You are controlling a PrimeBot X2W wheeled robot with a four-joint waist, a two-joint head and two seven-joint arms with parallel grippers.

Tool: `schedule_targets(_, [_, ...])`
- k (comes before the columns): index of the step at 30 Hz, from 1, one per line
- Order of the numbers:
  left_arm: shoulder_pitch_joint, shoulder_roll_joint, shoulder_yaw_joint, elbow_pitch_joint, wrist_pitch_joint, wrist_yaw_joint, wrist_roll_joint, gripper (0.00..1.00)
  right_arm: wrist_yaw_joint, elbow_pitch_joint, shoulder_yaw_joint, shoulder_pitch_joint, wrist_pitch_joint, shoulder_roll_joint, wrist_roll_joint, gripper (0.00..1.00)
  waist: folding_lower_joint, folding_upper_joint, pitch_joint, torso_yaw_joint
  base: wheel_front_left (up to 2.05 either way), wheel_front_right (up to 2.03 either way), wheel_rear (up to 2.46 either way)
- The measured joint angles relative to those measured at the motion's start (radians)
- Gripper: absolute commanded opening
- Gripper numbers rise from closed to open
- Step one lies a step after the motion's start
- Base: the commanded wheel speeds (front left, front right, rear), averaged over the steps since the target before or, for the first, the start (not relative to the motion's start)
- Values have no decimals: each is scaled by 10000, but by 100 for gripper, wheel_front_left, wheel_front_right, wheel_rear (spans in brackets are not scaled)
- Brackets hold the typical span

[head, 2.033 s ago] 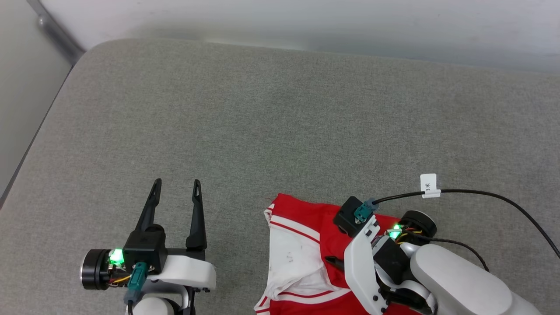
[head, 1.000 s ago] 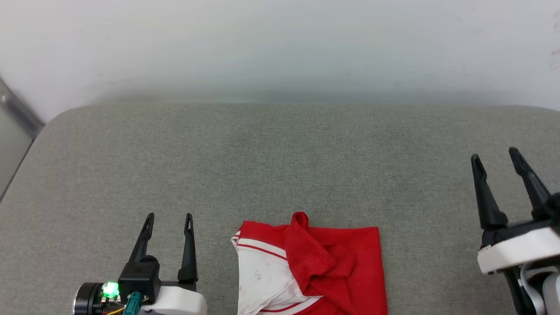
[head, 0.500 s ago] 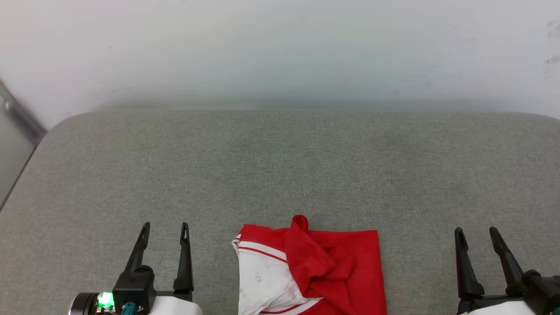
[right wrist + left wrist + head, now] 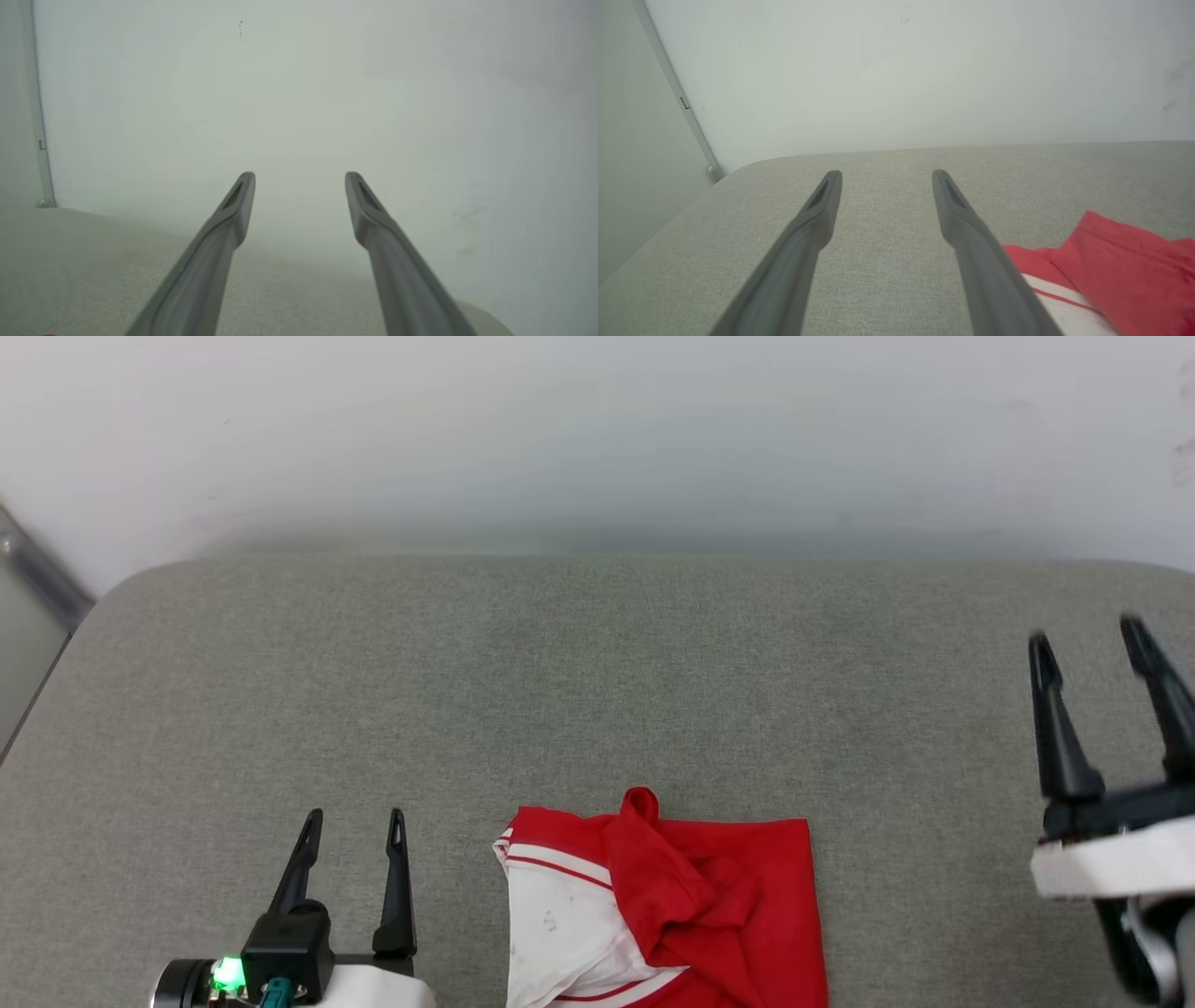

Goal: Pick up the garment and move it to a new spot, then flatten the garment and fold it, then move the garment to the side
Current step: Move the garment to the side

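The garment point(image 4: 709, 905), bright red with a white striped-trim part on its left, lies bunched and partly folded at the near middle of the grey cushion; its lower part runs off the head view's bottom edge. Its red edge point(image 4: 1125, 266) also appears at the lower right of the left wrist view. My left gripper point(image 4: 355, 817) stands open just left of the garment, apart from it, nothing between its fingers point(image 4: 817, 219). My right gripper point(image 4: 1088, 635) is open and raised at the far right, well clear of the garment, its fingers point(image 4: 233, 210) pointing toward the wall.
The grey cushioned surface point(image 4: 560, 681) stretches wide behind and to both sides of the garment. A pale wall point(image 4: 597, 429) rises right behind it. The cushion's left edge drops off beside a metal rail point(image 4: 37, 569).
Two seconds ago my right gripper was down on the garment; it has let go and drawn off to the far right, and over the last half second it rose. The head camera has shifted too.
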Motion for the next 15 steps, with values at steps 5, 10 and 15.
schedule_targets(5, [-147,-33,-29,52,0,-15,-23,100,4,-173,1340,-1597,2196,-1590,1089,100,0,0,164,66,0,0,0])
schedule_targets(10, [-301,-61,-56,90,0,-44,-86,100,2,58,2717,-2361,5708,-2894,3498,100,1,0,268,183,0,0,0])
schedule_targets(15, [-319,-81,-81,81,0,-44,-123,100,0,476,3214,-2312,8849,-3542,6130,100,1,-1,424,297,0,0,0])
